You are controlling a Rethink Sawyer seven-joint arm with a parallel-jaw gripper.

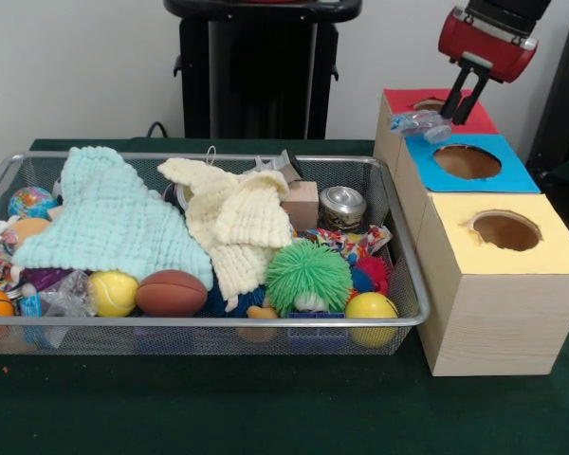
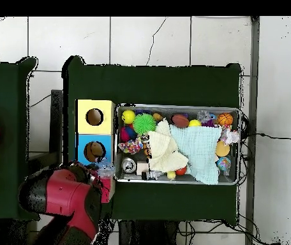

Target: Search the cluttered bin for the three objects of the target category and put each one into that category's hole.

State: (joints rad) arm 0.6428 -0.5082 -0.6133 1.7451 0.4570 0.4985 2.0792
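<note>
I'm seeing the gripper (image 1: 463, 92) hanging at the upper right of the front view, over the red box (image 1: 455, 109), its two black fingers (image 1: 475, 98) parted and gripping nothing. Just below the tips, a clear crumpled plastic thing (image 1: 425, 123) is lying across the seam between the red box and the blue box (image 1: 469, 163). The yellow box (image 1: 505, 275) is sitting at the lower right, its hole showing empty. The bin (image 1: 104, 324) is filling the left and centre of the frame, holding a mint cloth (image 1: 109, 220), a cream cloth (image 1: 232, 223), a green fuzzy ball (image 1: 308, 273), a football (image 1: 171, 293) and a can (image 1: 342, 204). In the overhead view, the arm (image 2: 68, 201) is covering the lower left.
</note>
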